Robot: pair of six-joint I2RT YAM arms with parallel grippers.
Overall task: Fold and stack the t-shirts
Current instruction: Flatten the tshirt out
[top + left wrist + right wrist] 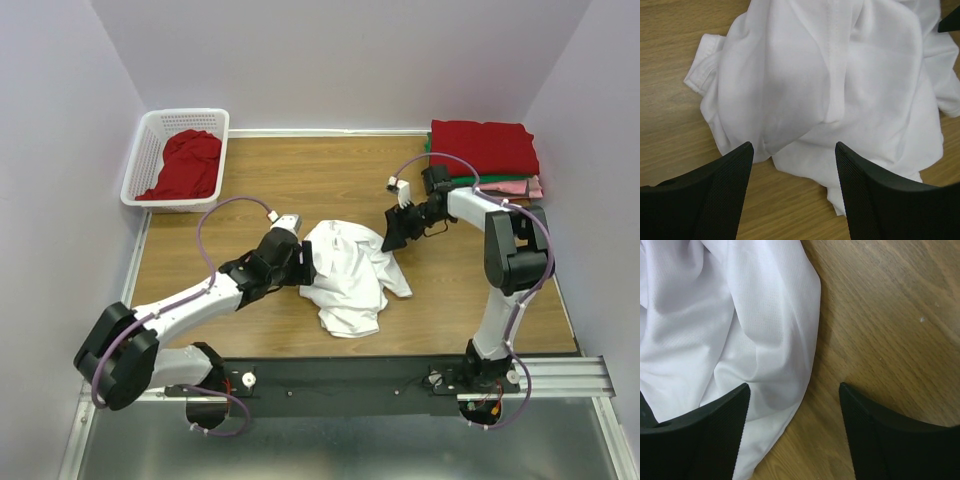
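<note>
white t-shirt (348, 275): lay crumpled at frame centre on the table (300, 170) | my left jaws: open at its left edge | my right jaws: open, straddling its upper-right edge (flanking it, I judge, to spread it flat) | folded stack (484, 148): upper right

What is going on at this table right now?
Two robot arms are set about a crumpled white t-shirt in the middle of the wooden table. The left gripper is at its left side and the right gripper at its far right edge, both open, neither holding cloth. A folded red t-shirt tops a stack at the far right corner; a bunched red t-shirt lies in the white basket far left.
</note>
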